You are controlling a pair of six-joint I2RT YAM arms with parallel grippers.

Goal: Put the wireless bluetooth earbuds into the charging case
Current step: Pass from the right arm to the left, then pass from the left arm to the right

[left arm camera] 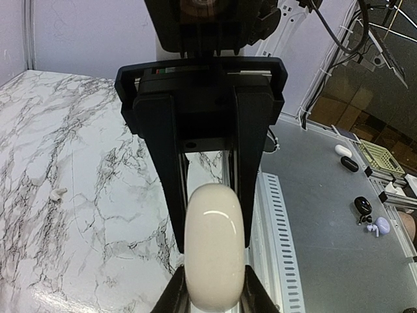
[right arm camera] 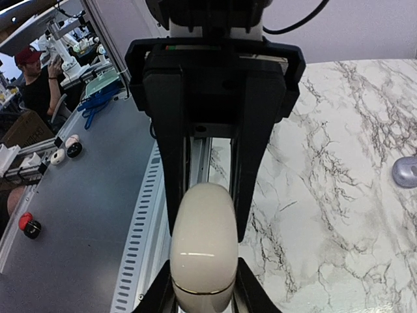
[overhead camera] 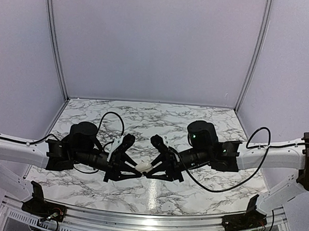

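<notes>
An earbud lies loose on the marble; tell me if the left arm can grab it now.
Probably not: the left end effector is shut on the charging case, leaving no free fingers. The earbud itself lies unobstructed.

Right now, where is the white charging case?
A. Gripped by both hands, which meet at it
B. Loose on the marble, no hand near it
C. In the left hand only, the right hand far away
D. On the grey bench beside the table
A: the left hand and the right hand meet at the white charging case, and each wrist view shows fingers pressed against both its sides.
</notes>
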